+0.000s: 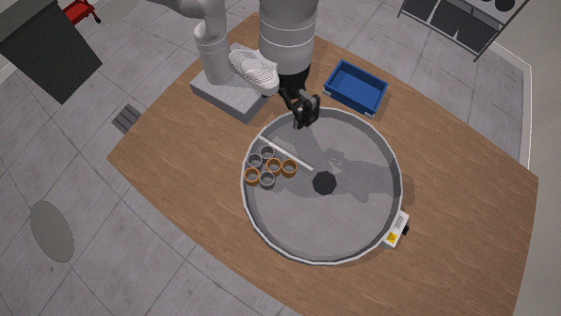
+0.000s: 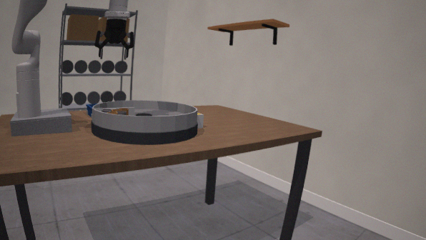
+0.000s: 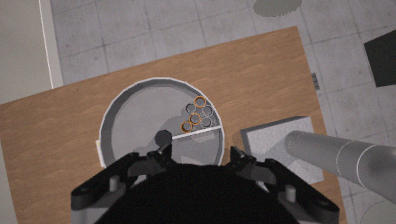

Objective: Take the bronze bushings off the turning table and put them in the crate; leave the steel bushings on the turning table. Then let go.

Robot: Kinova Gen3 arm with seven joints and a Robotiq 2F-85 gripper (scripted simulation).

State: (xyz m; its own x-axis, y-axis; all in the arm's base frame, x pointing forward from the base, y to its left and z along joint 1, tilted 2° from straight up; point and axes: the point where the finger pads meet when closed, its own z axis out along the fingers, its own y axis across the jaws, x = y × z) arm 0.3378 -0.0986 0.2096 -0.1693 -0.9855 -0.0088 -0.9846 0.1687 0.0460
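The round grey turning table [image 1: 329, 221] [image 2: 143, 121] [image 3: 135, 120] stands on the wooden table. Three bronze bushings [image 1: 252, 176] [image 1: 273, 165] [image 1: 289, 167] stand upright in a cluster at its left side, mixed with three steel bushings [image 1: 256, 160] [image 1: 267, 151] [image 1: 267, 179]. The wrist view shows the bronze ones [image 3: 200, 101] [image 3: 195, 119] [image 3: 186, 126] beside the steel ones [image 3: 190, 108]. My gripper [image 1: 306, 113] [image 2: 114, 55] [image 3: 200, 151] is open and empty, high above the turning table's far rim. The blue crate [image 1: 356, 86] is empty, just beyond that rim.
A white divider bar [image 1: 284, 151] runs from the rim toward the black hub [image 1: 325, 182]. The arm's grey base block [image 1: 228, 96] [image 2: 41, 123] stands left of the turning table. A control box [image 1: 394, 232] sits at its lower right. A shelf rack [image 2: 96, 71] stands behind.
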